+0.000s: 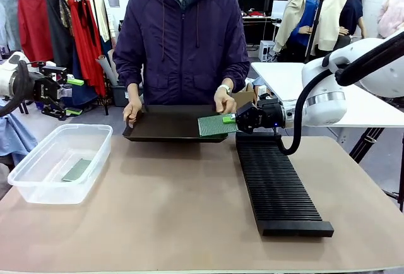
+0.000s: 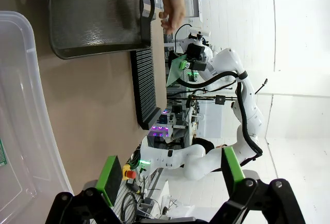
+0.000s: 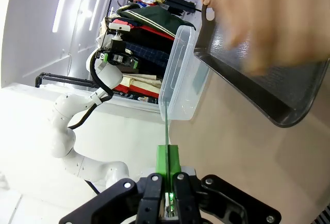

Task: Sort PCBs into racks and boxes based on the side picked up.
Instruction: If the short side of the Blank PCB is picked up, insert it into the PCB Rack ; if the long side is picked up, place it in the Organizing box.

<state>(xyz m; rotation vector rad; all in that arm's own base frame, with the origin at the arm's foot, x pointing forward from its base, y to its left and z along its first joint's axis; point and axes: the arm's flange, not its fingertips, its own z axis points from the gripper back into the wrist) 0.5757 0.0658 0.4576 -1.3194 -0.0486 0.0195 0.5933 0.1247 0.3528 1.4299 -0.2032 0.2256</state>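
Note:
My right gripper point(image 1: 238, 121) is shut on the edge of a green PCB point(image 1: 216, 125), held just over the near right corner of the black tray point(image 1: 170, 129) and above the far end of the long ribbed black rack point(image 1: 278, 182). In the right wrist view the PCB point(image 3: 166, 126) stands edge-on between the shut pads of that gripper point(image 3: 167, 159). The clear box point(image 1: 60, 160) sits at the left with one PCB point(image 1: 77, 170) lying inside. Raised at the far left beyond the box, my left gripper point(image 1: 72, 97) is open and holds nothing; its fingers point(image 2: 109, 175) stand wide apart.
A person at the far side holds the black tray with one hand; the other is blurred close to my right gripper. The tabletop point(image 1: 177, 211) is bare between box and rack. A white table point(image 1: 353, 103) stands behind at the right.

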